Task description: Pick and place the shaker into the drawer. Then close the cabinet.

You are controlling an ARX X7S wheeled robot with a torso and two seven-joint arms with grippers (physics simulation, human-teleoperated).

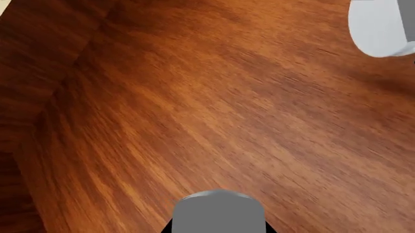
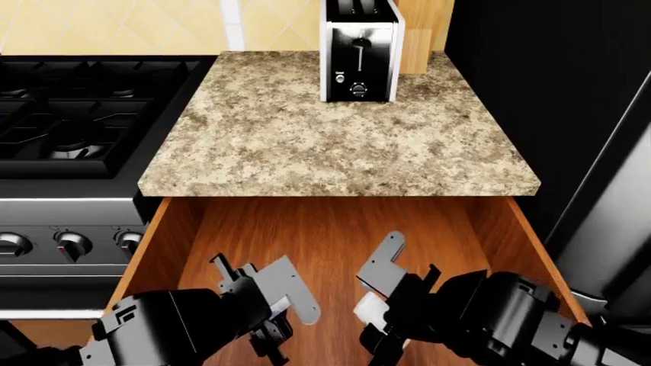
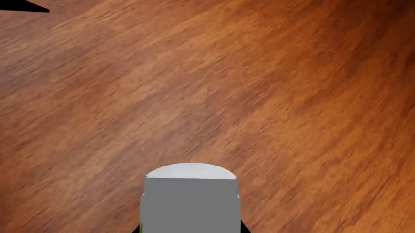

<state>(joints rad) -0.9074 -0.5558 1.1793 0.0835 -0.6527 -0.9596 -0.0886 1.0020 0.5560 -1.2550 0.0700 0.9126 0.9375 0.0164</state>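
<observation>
Black arms (image 2: pixel 173 324), flat grey jaws

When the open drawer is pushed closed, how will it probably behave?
The drawer looks like rigid wood, so it should probably move as one stiff piece. It is wide, so a push near one side may skew it. Its smooth floor may let things slide.

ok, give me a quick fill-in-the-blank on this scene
1. The drawer under the counter is pulled ___.
2. The appliance standing at the back of the counter is a ___.
3. The stove sits on the counter's ___ side in the head view.
Missing words: open; toaster; left.
</observation>
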